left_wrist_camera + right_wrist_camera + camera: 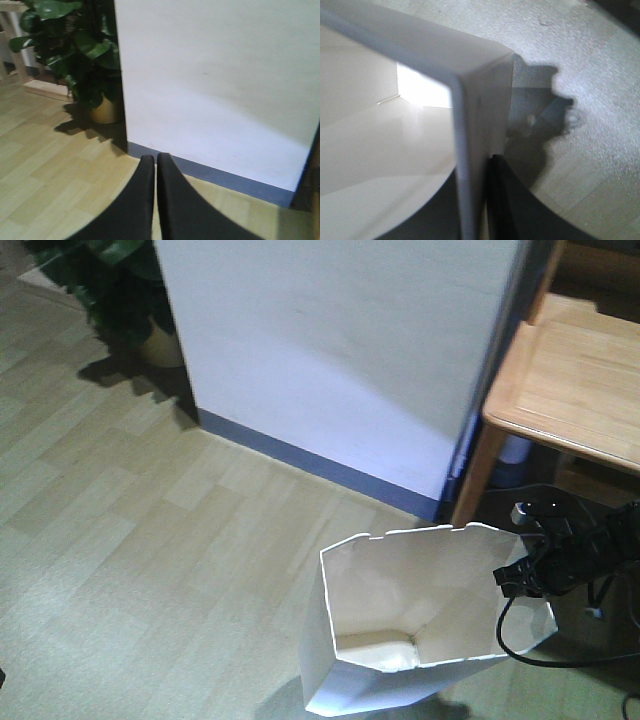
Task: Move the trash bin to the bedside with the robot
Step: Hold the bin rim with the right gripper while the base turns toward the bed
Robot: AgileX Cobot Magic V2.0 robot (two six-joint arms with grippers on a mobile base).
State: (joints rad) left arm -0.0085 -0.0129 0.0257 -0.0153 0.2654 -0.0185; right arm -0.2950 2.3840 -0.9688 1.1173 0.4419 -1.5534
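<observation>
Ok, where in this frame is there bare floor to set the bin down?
The widest bare floor lies left of the trash bin, bordered by the potted plant and the white wall's baseboard. Crowded on the right: the wooden table leg, the right hand clamped on the bin's rim and its black cable.

A white wall [340,350] with a grey-blue baseboard [310,465] rises from pale plank floor [150,540] — potted plant [75,50] left of it, light wooden desk [580,380] right of it.
</observation>
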